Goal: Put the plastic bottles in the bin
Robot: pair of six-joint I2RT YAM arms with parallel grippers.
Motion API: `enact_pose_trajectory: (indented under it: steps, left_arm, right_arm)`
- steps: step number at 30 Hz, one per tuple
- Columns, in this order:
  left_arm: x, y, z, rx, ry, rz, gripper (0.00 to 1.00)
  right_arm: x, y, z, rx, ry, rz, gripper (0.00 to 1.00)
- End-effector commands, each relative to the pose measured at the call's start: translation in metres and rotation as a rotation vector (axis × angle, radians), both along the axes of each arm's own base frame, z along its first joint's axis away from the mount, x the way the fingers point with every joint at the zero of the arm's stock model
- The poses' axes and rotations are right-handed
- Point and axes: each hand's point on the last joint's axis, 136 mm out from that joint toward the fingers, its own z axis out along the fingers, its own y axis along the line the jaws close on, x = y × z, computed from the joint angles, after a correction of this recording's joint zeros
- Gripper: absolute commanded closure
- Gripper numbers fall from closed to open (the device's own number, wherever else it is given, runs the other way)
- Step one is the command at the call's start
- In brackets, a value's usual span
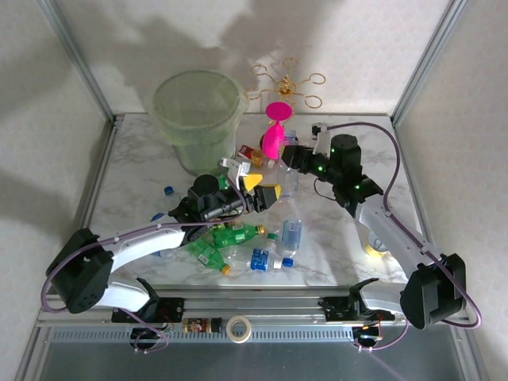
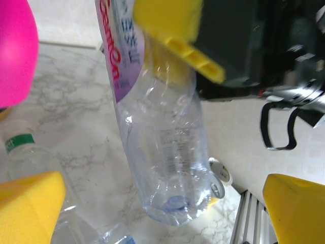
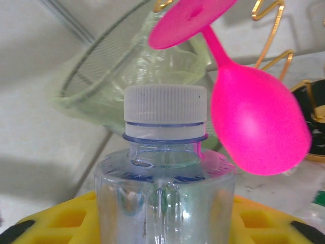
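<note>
Right gripper (image 3: 162, 223) clamped a clear bottle (image 3: 165, 168); next move looked like handing it to the left gripper. Left gripper (image 1: 263, 188) gaped, empty.

a white marble-patterned tabletop (image 1: 131, 171) sits inside a booth of pale, faintly textured wall panels (image 1: 48, 103), joined at the corners by slanting silver aluminium posts (image 1: 78, 59). soft grey shadows (image 1: 262, 28) fall across the back panel. a silver slotted rail (image 1: 270, 302) edges the near side, with a grey perforated metal sheet (image 1: 262, 357) below it.
</note>
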Motion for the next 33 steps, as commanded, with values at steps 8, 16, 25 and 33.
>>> enact_pose_trajectory:
  steps: [8, 16, 25, 33]
  left_arm:
    - [0.000, -0.045, 0.005, -0.043, 0.021, -0.115, 0.01]
    - [0.009, -0.048, -0.002, -0.049, 0.042, -0.081, 0.19]
    - [0.011, -0.041, 0.002, -0.064, 0.041, -0.046, 0.50]
    - [0.014, -0.018, 0.023, -0.067, 0.002, 0.061, 0.52]
  right_arm:
    - [-0.023, 0.008, 0.021, 0.134, -0.061, 0.092, 0.56]
    - [-0.025, 0.009, 0.008, 0.137, -0.041, 0.101, 0.56]
    - [-0.027, 0.007, 0.013, 0.147, -0.066, 0.094, 0.47]
    - [-0.017, -0.015, 0.039, 0.085, -0.149, -0.040, 0.06]
